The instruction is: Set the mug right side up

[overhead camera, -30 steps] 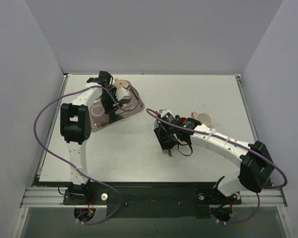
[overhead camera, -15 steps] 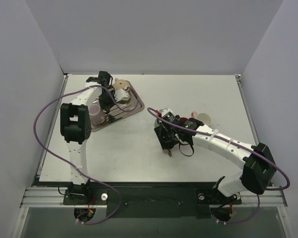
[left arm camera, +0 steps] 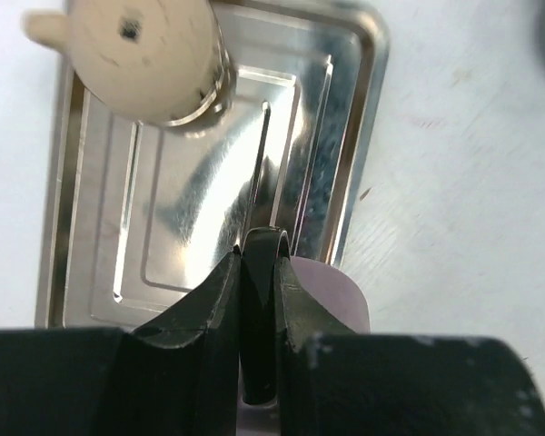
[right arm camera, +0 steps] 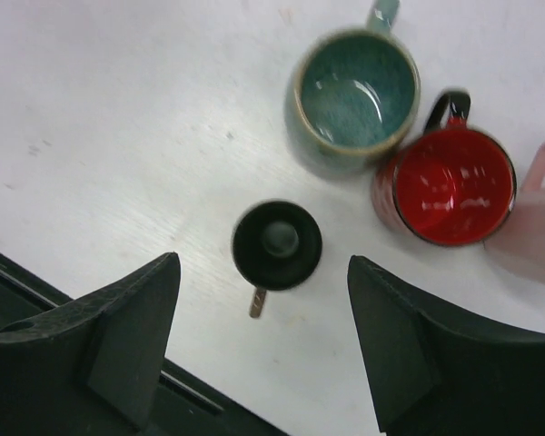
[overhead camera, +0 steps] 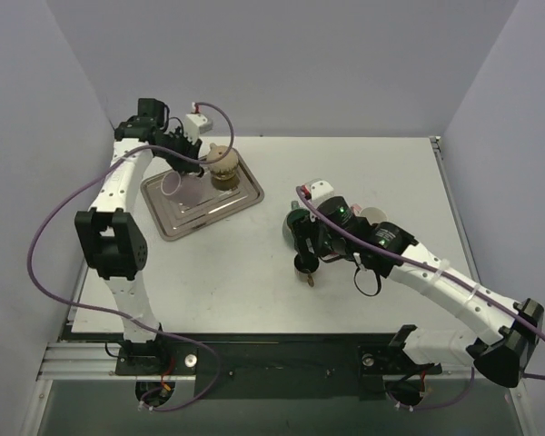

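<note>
One lilac mug (overhead camera: 174, 184) is the business here. It hangs over the far-left end of the tray (overhead camera: 209, 207), pinched by its dark handle in the left claw (overhead camera: 183, 166), whose fingers (left arm camera: 213, 300) are drawn tight on it. From above it looks tipped about sideways, mouth to the left, so I judge the turn roughly half made. The right claw (right arm camera: 265, 272) hovers with its fingers wide apart over a black cup (right arm camera: 277, 243) on the surface (overhead camera: 254, 291), holding nothing.

The grip is a thin one on a narrow handle. When the wrist rolls, the mug's weight could pivot it between the pads or slide it out, dropping it on the tray. A beige mug (overhead camera: 221, 163) stands upside down near it — a swing or a careless descent could knock that over. Set down across the tray's stepped rim, the lilac mug might tilt and topple.
</note>
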Controlling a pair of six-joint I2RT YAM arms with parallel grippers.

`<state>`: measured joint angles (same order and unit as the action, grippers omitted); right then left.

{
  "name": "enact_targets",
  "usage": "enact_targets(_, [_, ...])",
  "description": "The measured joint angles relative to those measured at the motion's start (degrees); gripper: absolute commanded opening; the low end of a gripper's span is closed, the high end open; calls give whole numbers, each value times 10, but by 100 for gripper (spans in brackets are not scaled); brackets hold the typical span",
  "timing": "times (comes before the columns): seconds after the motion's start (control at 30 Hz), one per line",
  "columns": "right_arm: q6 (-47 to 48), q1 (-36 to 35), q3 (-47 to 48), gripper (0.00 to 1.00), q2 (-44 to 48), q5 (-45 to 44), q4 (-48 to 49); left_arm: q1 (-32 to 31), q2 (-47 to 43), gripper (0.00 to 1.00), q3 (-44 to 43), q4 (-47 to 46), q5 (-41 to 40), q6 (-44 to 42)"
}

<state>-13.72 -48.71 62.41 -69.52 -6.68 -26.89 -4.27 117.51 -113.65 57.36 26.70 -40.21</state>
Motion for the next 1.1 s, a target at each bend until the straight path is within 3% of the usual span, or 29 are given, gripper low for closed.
enact_targets(0.2, [10,-5,12,73,18,97,161,14,-146,0,47,-84,152,147])
enact_targets(0.23, [4,-5,14,81,11,114,185,12,-162,0,56,-98,176,172])
enact_targets(0.4, [-58,-9,38,83,-52,188,348,-13,-261,0,169,-249,288,348])
enact_targets(0.6, [-109,-9,58,79,-97,206,451,-28,-287,0,209,-355,363,481])
enact_targets(0.67, [-121,-9,64,70,-107,208,472,-30,-290,0,222,-385,377,512])
enact_targets(0.73, [-133,-9,66,36,-117,214,493,-37,-291,0,231,-407,388,538])
enact_targets(0.83, [-157,-6,73,0,-131,231,505,-47,-293,0,239,-429,402,561])
enact_targets(0.9, [-191,-1,76,0,-138,250,506,-41,-296,2,251,-487,426,573])
enact_targets(0.93, [-201,0,80,0,-141,261,511,-38,-298,61,262,-523,437,581])
enact_targets(0.97, [-209,0,85,0,-141,268,511,-37,-300,89,268,-543,442,586])
enact_targets(1.1, [-160,-9,104,0,-140,227,449,-36,-308,91,273,-516,412,589])
